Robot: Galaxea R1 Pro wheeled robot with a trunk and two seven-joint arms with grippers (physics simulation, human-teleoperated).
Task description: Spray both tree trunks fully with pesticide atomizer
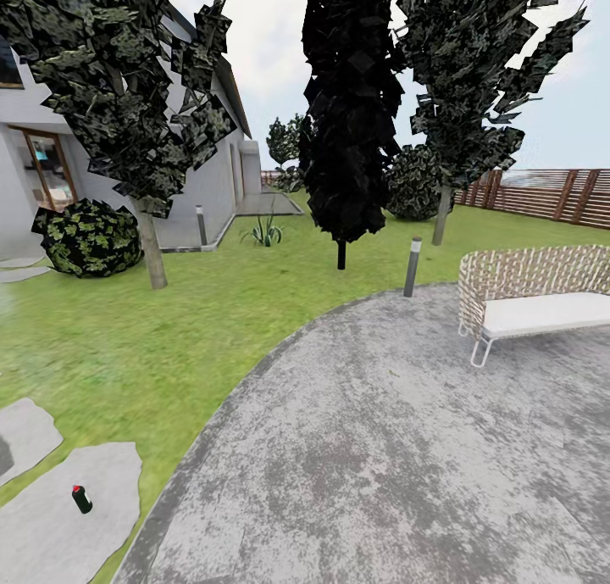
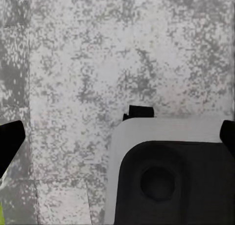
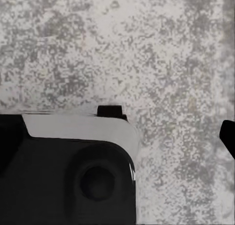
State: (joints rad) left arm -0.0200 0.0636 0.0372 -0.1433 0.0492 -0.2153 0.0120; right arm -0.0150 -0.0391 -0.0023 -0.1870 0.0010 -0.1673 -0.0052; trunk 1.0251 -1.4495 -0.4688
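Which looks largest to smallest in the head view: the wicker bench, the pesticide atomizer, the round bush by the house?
1. wicker bench
2. round bush, though farther away, so true size is unsure
3. pesticide atomizer

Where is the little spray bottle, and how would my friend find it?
Start at the big grey paved circle and look past its near left edge to the pale stone slabs in the grass. The pesticide atomizer stands upright on the nearest slab. It is the small dark bottle with a red top.
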